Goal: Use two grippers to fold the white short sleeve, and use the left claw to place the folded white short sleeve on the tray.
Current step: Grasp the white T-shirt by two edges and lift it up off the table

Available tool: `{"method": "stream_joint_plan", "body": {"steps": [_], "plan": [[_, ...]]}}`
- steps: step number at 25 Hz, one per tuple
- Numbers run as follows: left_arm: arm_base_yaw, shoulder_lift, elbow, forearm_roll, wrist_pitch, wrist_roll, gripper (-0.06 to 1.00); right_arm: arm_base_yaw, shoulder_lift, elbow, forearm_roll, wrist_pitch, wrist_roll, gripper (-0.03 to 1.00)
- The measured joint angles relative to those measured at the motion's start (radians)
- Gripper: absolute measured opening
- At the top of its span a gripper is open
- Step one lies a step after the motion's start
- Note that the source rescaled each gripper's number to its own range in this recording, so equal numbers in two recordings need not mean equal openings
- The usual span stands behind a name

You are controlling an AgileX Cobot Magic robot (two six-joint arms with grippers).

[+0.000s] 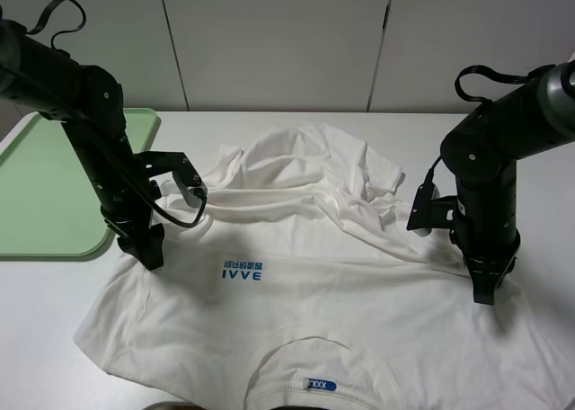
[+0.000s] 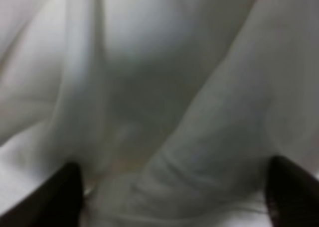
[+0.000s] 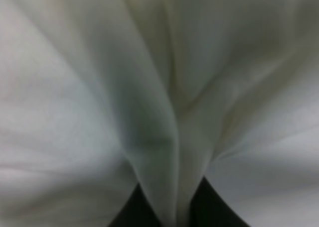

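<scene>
Fingers (image 2: pixel 57 199), left gripper (image 1: pixel 151 253): spread wide, the white short sleeve (image 1: pixel 314 293) bunched between them. Fingers (image 3: pixel 212 209), right gripper (image 1: pixel 485 293): pressed together, pinching a fold of it. It lies rumpled on the desk (image 1: pixel 36 338), just beside the tray (image 1: pixel 45 185)

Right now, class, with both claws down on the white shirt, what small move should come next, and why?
Probably close the left claw on the white short sleeve. Its jaws stand wide apart with cloth bunched between them, while the right claw is shut on a fold; both sides should be held before lifting.
</scene>
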Motion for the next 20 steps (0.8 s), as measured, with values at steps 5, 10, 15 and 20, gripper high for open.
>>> {"method": "stream_joint_plan", "body": {"steps": [5, 10, 15, 20], "plan": [[0.0, 0.0, 0.0, -0.002, 0.011, 0.0, 0.33, 0.0, 0.0, 0.0, 0.0, -0.003, 0.0, 0.03], [0.0, -0.004, -0.009, -0.005, 0.051, -0.001, 0.11, 0.0, 0.0, 0.0, -0.009, -0.003, 0.0, 0.03], [0.0, -0.088, -0.032, -0.005, 0.052, -0.015, 0.11, 0.0, -0.056, 0.001, -0.117, -0.001, 0.052, 0.03], [0.0, -0.191, -0.048, 0.007, 0.014, -0.058, 0.11, 0.0, -0.181, 0.001, -0.25, -0.035, 0.202, 0.0]]}}
